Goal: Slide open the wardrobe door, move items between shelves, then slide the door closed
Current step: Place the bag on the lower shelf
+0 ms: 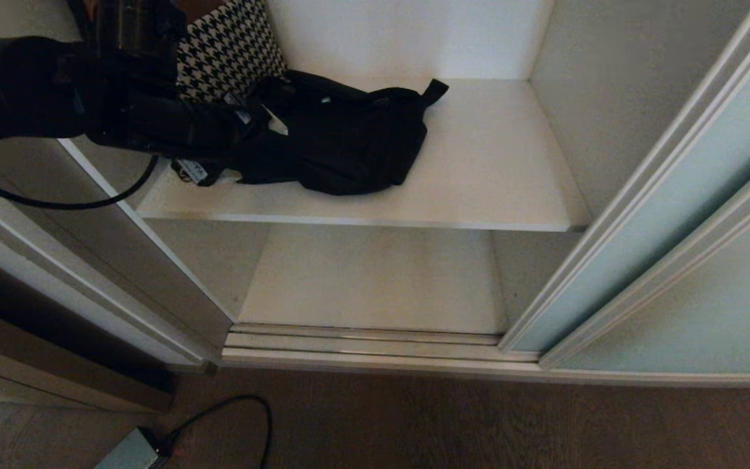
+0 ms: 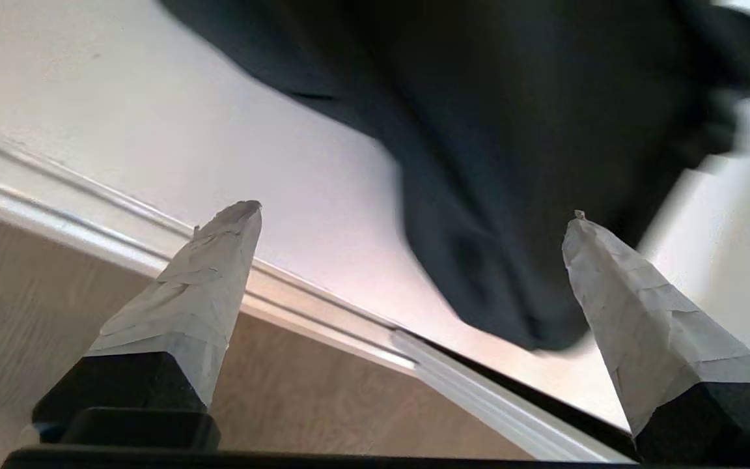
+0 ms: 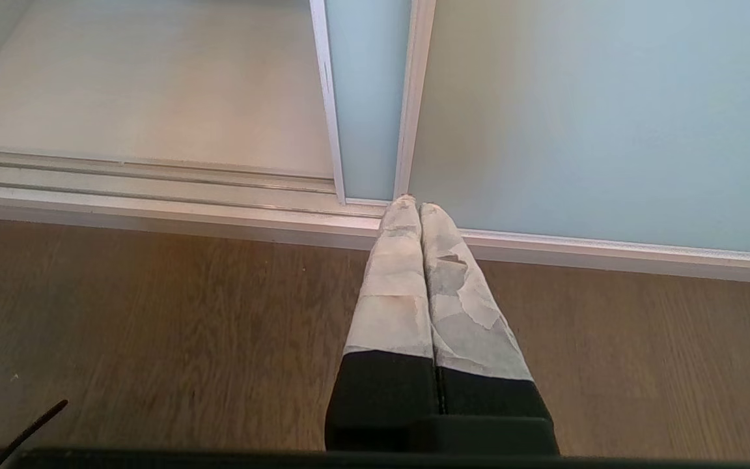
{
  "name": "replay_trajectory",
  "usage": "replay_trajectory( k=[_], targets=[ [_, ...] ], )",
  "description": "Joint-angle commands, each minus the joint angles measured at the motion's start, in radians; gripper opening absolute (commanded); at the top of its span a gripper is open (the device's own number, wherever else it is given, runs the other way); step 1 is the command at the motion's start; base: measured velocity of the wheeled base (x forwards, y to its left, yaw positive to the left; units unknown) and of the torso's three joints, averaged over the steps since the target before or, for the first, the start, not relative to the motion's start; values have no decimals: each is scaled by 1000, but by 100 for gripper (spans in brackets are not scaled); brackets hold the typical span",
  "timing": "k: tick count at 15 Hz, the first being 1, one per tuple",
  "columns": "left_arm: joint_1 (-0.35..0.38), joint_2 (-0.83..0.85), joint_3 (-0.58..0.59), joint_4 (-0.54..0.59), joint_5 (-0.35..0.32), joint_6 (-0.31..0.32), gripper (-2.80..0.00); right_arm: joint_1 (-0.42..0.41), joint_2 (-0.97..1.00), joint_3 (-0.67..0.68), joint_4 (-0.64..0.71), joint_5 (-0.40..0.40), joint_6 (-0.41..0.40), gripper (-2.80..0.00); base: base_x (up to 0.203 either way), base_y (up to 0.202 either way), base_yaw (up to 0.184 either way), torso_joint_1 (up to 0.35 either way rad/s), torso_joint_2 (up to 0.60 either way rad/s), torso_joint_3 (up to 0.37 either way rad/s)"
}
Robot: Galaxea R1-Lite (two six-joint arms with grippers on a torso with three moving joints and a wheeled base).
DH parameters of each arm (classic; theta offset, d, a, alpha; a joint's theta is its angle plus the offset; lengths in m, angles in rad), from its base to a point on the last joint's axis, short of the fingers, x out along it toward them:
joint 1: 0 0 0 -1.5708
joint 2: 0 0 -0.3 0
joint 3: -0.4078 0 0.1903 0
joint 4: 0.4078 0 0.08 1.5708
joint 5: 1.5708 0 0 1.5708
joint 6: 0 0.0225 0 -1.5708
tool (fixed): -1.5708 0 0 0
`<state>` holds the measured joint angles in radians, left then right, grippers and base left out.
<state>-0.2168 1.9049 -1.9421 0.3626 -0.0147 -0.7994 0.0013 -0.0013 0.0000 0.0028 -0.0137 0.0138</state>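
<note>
1. Two frosted blue-green panels of the sliding wardrobe door (image 1: 668,215) stood pushed to your right, leaving the compartment open.
2. You had two white shelves in view: the upper shelf (image 1: 492,163) and, under it, the lower shelf (image 1: 375,280).
3. Your black bag (image 1: 342,140) lay crumpled on the upper shelf, towards its left, just in front of a houndstooth cushion (image 1: 228,49).
4. Your left gripper (image 2: 411,215) hung at the bag's left end with its taped fingers (image 2: 212,273) spread wide, clasping nothing.
5. Your right gripper (image 3: 419,207) sat low over the wooden floor (image 3: 153,312), its fingers pressed together on nothing.
</note>
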Motion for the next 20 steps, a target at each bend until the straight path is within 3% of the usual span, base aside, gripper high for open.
replay_trajectory(
  k=[1, 8, 11, 16, 20],
  targets=[
    [1, 59, 0, -10, 3, -9, 0, 0, 0, 2, 0, 0, 0, -280, 0, 0, 0, 0, 0, 0],
    [2, 93, -1, -291, -30, -22, 0, 0, 0, 0, 0, 0, 0, -280, 0, 0, 0, 0, 0, 0],
    [2, 127, -1, -295, -80, -20, 0, 0, 0, 0, 0, 0, 0, -280, 0, 0, 0, 0, 0, 0],
    [1, 178, -3, -308, -82, -21, 0, 0, 0, 2, 0, 0, 0, -280, 0, 0, 0, 0, 0, 0],
    [4, 180, -3, -396, -79, -23, 0, 0, 0, 0, 0, 0, 0, -280, 0, 0, 0, 0, 0, 0]
  ],
)
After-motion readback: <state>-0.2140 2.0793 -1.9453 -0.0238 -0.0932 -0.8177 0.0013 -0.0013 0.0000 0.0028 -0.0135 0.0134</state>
